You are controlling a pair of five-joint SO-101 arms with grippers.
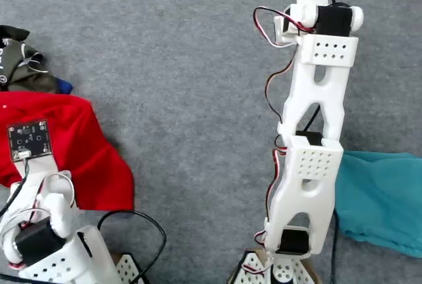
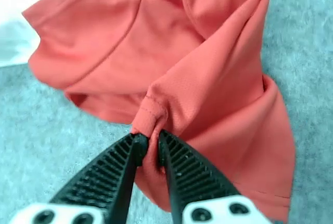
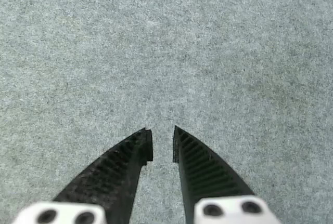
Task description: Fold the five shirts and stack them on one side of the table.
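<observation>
Left claw is shown pinched on the hem of the red shirt bunched ahead of it, presumably for spreading; right claw is held slightly parted, empty.

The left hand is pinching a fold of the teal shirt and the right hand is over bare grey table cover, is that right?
Not quite. The left hand is pinching a fold of the red shirt, not the teal one; the left wrist view shows it. The teal shirt lies untouched across the table. The right hand is over bare grey table cover, as you said.
</observation>
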